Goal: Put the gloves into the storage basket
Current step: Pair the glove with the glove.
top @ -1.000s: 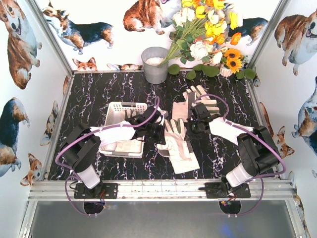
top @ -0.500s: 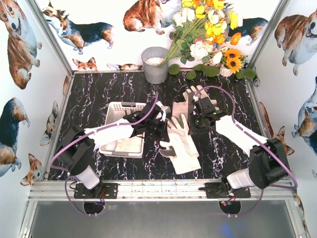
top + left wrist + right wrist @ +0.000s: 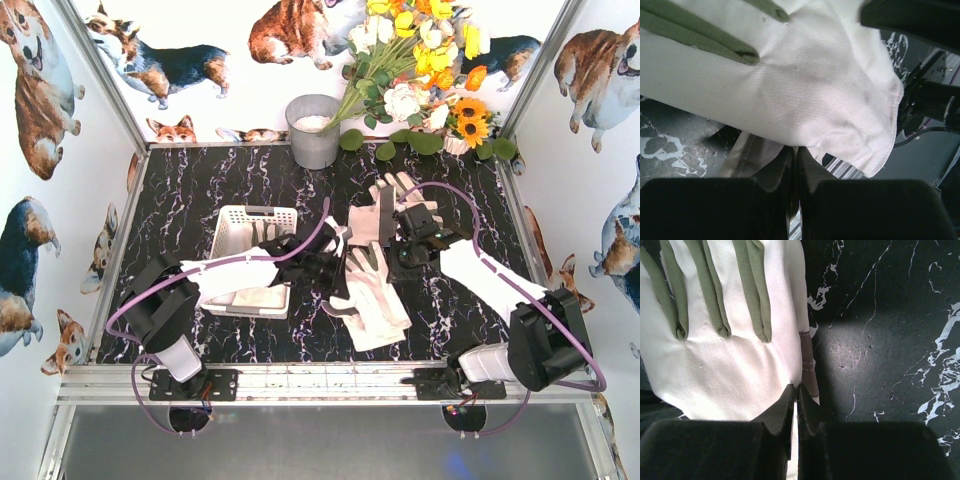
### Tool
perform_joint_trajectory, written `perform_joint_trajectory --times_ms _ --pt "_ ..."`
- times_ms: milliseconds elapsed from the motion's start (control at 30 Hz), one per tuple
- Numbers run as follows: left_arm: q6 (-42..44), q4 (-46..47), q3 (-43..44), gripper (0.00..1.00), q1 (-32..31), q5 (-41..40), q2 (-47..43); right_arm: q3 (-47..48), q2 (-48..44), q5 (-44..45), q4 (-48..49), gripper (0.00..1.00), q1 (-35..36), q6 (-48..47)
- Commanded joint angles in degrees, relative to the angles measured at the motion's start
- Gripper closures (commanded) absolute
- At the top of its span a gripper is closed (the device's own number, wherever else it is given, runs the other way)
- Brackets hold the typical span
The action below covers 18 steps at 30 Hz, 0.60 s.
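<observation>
Several gloves (image 3: pixel 375 300) remained on the marbled table (image 3: pixel 190 190) at frame centre, while cream cloth already lay in the slotted white storage basket (image 3: pixel 255 212) at left. The left gripper (image 3: pixel 795 150) was pinched shut on their floppy twill. The right gripper (image 3: pixel 795 387) had closed on the edge of the upper glove (image 3: pixel 370 220).

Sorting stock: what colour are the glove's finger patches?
Olive green on the glove; best in right wrist view.
</observation>
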Motion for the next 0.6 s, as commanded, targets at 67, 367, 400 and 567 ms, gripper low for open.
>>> perform_joint_trajectory --times_ms 67,367,400,567 --pt "-0.46 -0.74 -2.6 1.0 -0.31 -2.37 0.48 -0.71 -2.77 -0.81 1.53 1.0 -0.06 1.82" --pt "1.62 -4.42 -1.89 1.0 -0.31 -3.39 1.4 -3.08 -3.66 -2.54 2.91 1.0 -0.01 3.73" --pt "1.72 -4.58 -1.84 1.0 -0.31 -3.31 1.54 -3.35 -3.65 -2.47 2.96 1.0 0.01 3.8" --pt "1.71 -3.94 -2.42 1.0 -0.31 -2.97 1.89 -4.39 -3.41 -2.15 3.82 1.0 0.01 3.93"
